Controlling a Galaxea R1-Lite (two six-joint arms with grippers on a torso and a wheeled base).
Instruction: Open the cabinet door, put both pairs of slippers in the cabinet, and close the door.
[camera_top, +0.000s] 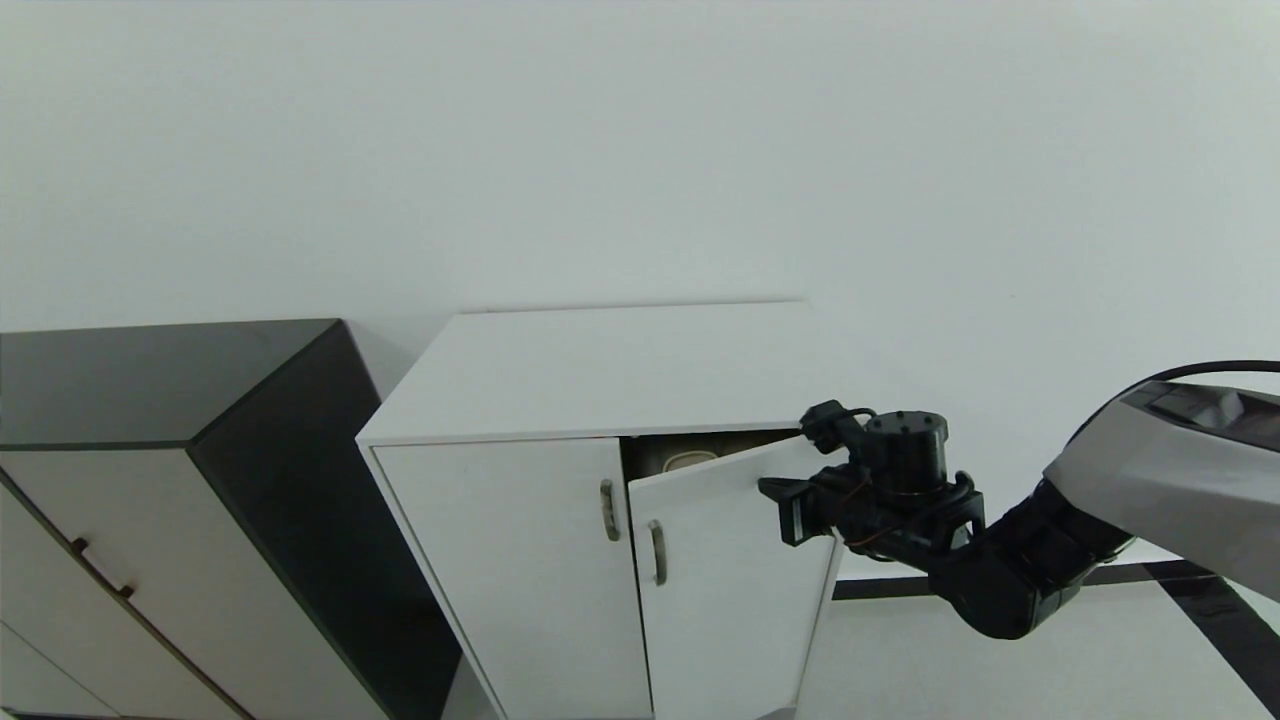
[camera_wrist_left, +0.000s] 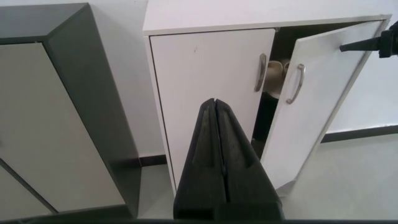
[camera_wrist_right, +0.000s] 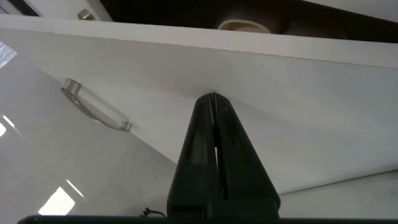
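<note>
The white cabinet (camera_top: 600, 370) stands against the wall with its left door (camera_top: 500, 560) closed and its right door (camera_top: 720, 580) ajar by a narrow gap. Beige slippers (camera_top: 688, 460) lie in the dark gap, the same slippers (camera_wrist_left: 277, 74) (camera_wrist_right: 244, 25) showing in both wrist views. My right gripper (camera_top: 775, 492) (camera_wrist_right: 214, 96) is shut, its tip against the outer face of the right door (camera_wrist_right: 298, 112), well away from the handle (camera_wrist_right: 96, 107). My left gripper (camera_wrist_left: 214, 102) is shut on nothing, held back in front of the left door (camera_wrist_left: 205, 93).
A lower dark-topped cabinet (camera_top: 150, 380) with beige fronts stands close to the left of the white one. A plain wall rises behind. The pale floor (camera_top: 1050, 650) with a black stripe (camera_top: 1200, 590) lies to the right of the open door.
</note>
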